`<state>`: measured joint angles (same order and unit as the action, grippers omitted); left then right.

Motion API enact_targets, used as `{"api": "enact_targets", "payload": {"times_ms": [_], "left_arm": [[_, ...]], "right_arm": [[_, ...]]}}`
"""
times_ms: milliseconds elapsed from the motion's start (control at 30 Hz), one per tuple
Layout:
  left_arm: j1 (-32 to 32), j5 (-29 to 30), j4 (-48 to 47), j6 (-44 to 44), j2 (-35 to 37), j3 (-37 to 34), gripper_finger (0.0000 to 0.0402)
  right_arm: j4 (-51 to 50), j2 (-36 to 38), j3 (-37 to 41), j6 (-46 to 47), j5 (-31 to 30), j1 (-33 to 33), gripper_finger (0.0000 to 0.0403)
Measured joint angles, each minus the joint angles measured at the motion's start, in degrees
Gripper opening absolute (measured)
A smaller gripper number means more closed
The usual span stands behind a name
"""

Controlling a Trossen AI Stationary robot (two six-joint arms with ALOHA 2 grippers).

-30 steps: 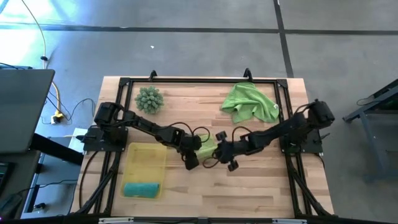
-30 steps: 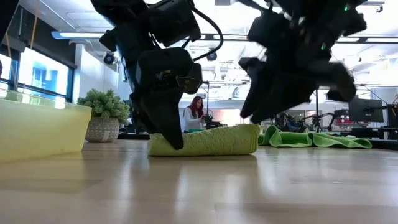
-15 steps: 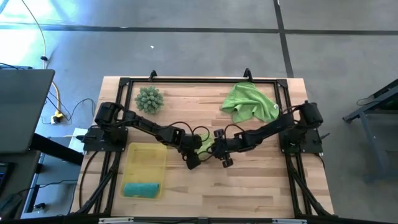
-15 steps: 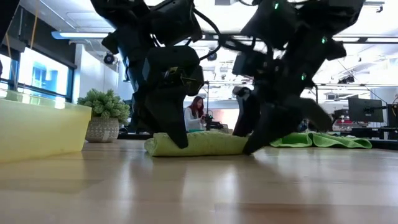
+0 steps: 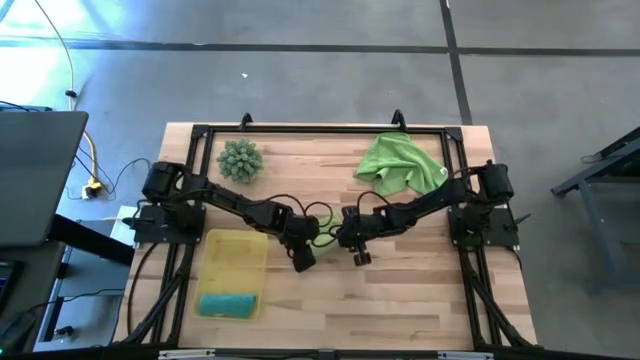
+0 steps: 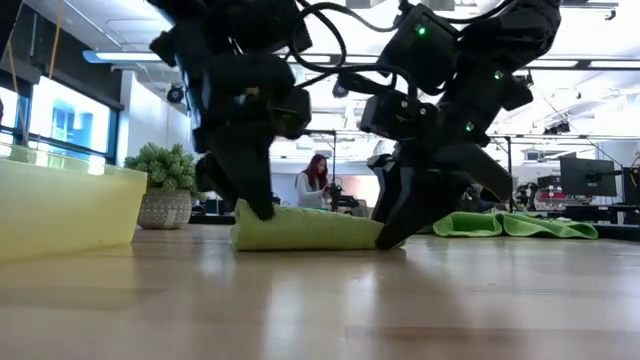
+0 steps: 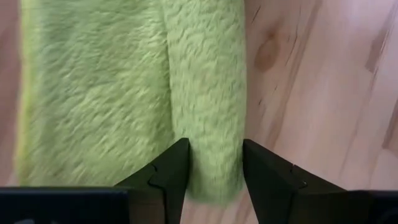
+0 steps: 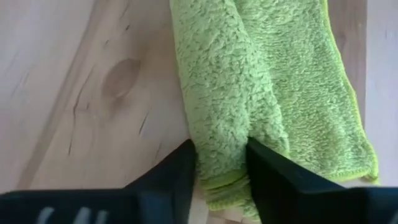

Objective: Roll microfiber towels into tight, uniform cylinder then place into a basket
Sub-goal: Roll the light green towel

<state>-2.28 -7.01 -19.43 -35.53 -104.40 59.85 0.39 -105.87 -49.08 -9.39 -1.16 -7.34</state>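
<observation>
Lime towel roll [image 6: 305,229] lies left-to-right across the table, each end pinched by left end effector [image 7: 211,165] and right end effector [image 8: 219,163].

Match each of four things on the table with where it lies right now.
Things:
1. blue towel
2. crumpled green towel
3. half-rolled green towel
4. spiky ball

Places:
A. far left corner
B. in the yellow basket
C. far right corner
D. table middle, each end held by a pincer, left and right

Pairs: 1-B, 2-C, 3-D, 4-A
</observation>
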Motion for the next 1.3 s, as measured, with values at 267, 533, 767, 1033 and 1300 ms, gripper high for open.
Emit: {"api": "enact_targets", "payload": {"times_ms": [267, 533, 767, 1033, 1300], "left_arm": [[-0.13, 3.87, -11.3, 2.07, 2.11, 0.09, 0.0138], [-1.03, 10.17, -10.97, 5.03, 2.84, 0.25, 0.0138], [-4.13, 11.93, -12.87, 10.67, 6.4, 0.21, 0.0138], [-9.15, 19.8, 0.18, 15.6, 6.86, 0.34, 0.014], [-10.45, 30.33, 5.15, 18.31, 2.64, 0.35, 0.0158]], "right_arm": [[-0.12, -0.06, 0.0, 5.83, 5.54, 1.58, 0.0051], [-1.85, -0.08, 0.02, 15.79, 16.79, 6.62, 0.0036], [-3.25, -0.17, 0.2, 19.61, 23.69, 10.63, 0.0035], [-4.23, -0.26, 0.24, 21.89, 29.52, 13.41, 0.0035], [-5.28, -0.28, 0.28, 23.6, 32.12, 14.5, 0.0035]]}}
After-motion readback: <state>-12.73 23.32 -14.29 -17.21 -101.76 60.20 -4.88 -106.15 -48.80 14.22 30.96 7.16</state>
